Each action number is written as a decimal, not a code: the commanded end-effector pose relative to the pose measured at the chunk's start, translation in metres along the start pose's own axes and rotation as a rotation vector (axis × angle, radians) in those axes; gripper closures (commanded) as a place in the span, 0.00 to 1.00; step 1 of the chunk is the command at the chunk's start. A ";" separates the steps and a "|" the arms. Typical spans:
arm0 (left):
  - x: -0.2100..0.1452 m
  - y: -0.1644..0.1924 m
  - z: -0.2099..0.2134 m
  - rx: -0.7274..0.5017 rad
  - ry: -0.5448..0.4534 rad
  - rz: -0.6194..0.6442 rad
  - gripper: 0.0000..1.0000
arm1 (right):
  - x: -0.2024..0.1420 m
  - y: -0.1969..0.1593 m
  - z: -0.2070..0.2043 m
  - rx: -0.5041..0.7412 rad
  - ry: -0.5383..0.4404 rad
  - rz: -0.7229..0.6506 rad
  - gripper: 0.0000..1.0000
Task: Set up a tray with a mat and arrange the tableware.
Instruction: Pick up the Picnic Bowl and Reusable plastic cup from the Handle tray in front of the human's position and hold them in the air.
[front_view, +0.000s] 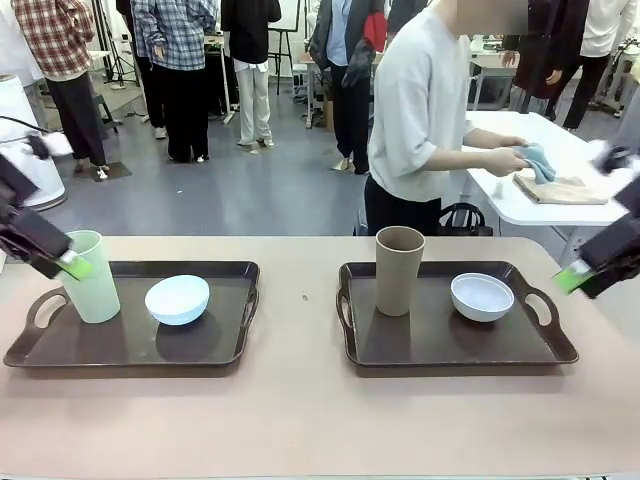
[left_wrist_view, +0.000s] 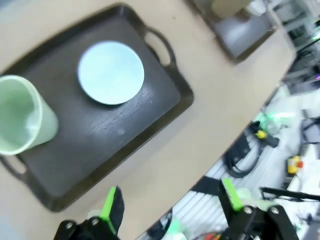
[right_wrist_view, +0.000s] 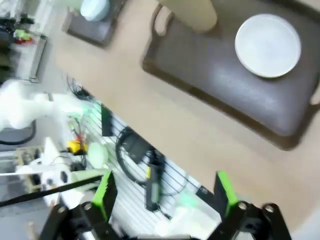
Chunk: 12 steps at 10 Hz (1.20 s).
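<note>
A: Where is the tableware sitting?

B: The pale green cup (front_view: 92, 280) and the light blue bowl (front_view: 177, 298) are standing on the left tray (front_view: 130, 362). The brown cup (front_view: 399, 268) and the white bowl (front_view: 482, 295) are resting on the right tray (front_view: 460, 361) (both trays dark, with handles).

A: And the pincers?

B: The left gripper (front_view: 72, 263) is hovering near the green cup, fingers spread wide and gripping nothing. The right gripper (front_view: 572, 278) is hanging beyond the right tray's outer handle, equally wide and empty.

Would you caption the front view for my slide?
Left tray: green cup, blue bowl; right tray: brown cup, white bowl.
</note>
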<state>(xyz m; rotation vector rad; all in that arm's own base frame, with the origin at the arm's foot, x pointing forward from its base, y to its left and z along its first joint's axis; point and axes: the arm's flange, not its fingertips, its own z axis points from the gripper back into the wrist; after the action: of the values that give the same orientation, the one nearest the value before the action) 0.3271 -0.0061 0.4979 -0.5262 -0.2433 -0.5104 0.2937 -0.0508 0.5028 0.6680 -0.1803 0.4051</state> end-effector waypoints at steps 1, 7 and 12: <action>-0.010 0.035 0.019 -0.131 -0.041 0.044 0.00 | -0.003 -0.032 0.028 0.210 -0.065 -0.049 0.00; -0.060 0.179 0.059 -0.470 -0.289 0.353 0.00 | -0.054 -0.124 0.057 0.543 -0.155 -0.198 0.00; -0.075 0.173 0.069 -0.486 -0.303 0.286 0.00 | -0.042 -0.121 0.037 0.533 -0.034 -0.171 0.00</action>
<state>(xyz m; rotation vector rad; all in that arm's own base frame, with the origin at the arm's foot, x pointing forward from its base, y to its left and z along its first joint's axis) 0.3468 0.1945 0.4553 -1.1162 -0.3300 -0.1536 0.3045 -0.1727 0.4488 1.2198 -0.0566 0.2289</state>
